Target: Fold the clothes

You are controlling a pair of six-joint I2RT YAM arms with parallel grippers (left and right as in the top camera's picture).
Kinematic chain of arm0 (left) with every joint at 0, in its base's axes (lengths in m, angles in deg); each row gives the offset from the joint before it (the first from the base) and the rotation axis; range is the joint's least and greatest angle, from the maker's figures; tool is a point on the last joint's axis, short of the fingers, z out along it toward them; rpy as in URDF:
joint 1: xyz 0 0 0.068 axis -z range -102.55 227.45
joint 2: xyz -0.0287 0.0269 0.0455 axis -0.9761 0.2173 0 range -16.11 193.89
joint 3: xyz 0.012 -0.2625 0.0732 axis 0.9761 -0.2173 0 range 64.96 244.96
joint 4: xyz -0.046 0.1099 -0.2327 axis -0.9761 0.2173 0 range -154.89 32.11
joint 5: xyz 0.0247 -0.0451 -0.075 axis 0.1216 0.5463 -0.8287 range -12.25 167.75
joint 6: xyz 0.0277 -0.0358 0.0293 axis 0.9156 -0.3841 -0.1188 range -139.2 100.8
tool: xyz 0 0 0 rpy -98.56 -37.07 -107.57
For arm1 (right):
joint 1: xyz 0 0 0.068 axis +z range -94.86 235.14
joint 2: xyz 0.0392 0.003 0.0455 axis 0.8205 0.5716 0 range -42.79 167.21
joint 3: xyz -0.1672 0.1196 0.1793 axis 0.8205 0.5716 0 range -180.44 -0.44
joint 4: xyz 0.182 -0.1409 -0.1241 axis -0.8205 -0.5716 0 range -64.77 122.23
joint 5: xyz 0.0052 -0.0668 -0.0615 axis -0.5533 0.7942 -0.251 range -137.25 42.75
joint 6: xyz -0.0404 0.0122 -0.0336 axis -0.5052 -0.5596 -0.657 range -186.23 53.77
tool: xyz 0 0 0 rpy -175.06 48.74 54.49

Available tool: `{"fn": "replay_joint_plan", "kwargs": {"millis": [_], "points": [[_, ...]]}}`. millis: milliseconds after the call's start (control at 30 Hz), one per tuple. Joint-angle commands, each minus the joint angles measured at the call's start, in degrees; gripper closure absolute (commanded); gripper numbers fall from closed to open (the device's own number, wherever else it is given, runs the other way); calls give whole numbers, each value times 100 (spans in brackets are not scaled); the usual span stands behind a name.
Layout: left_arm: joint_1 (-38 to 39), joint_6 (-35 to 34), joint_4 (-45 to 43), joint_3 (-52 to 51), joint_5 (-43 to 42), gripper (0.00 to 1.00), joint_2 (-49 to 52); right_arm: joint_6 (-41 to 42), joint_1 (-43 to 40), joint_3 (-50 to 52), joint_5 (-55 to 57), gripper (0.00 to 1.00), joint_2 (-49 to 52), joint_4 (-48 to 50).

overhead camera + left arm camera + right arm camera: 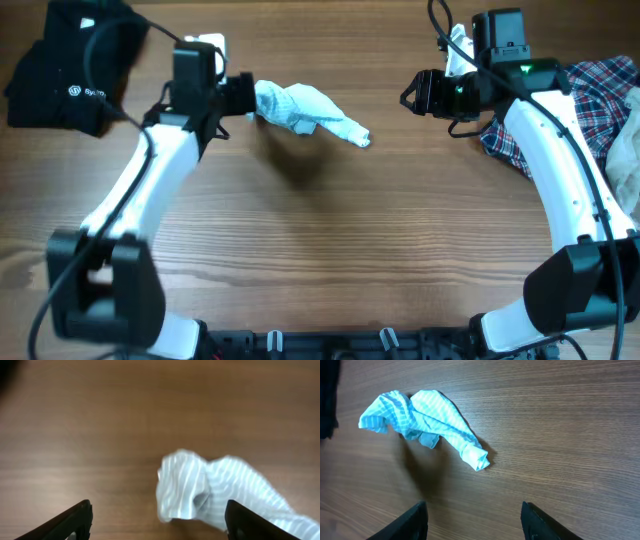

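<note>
A small pale-blue striped garment (pixel 305 110) sits crumpled at the table's upper middle, one end twisted into a roll (pixel 476 456). A dark shadow falls on the wood a little below it. My left gripper (pixel 250 95) is at its left end, jaws wide open. In the left wrist view the cloth (pixel 210 490) bunches just ahead of the jaws, nearer the right finger (pixel 250 522), and nothing is pinched. My right gripper (pixel 408 95) stands open over bare wood to the garment's right, well apart from it; its fingers (pixel 410 522) hold nothing.
Black logo garments (pixel 60 70) are piled at the back left corner. A red-blue-white plaid shirt (pixel 600 85) and a beige piece (pixel 628 150) lie at the right edge, partly under the right arm. The wooden table (pixel 330 250) spreads toward the front.
</note>
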State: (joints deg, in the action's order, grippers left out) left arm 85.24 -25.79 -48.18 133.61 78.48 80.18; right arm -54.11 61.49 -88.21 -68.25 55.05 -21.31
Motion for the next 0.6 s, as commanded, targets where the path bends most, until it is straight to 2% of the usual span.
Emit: {"fn": "replay_joint_plan", "kwargs": {"millis": [0, 233, 567], "points": [[-107, 341, 129, 37, 448, 17, -181, -61, 22, 48, -92, 40, -44, 37], [-234, 516, 542, 37, 85, 21, 474, -63, 22, 48, -92, 40, -44, 59], [-234, 892, 518, 37, -190, 19, 925, -55, 22, 48, -92, 40, -44, 175]]}}
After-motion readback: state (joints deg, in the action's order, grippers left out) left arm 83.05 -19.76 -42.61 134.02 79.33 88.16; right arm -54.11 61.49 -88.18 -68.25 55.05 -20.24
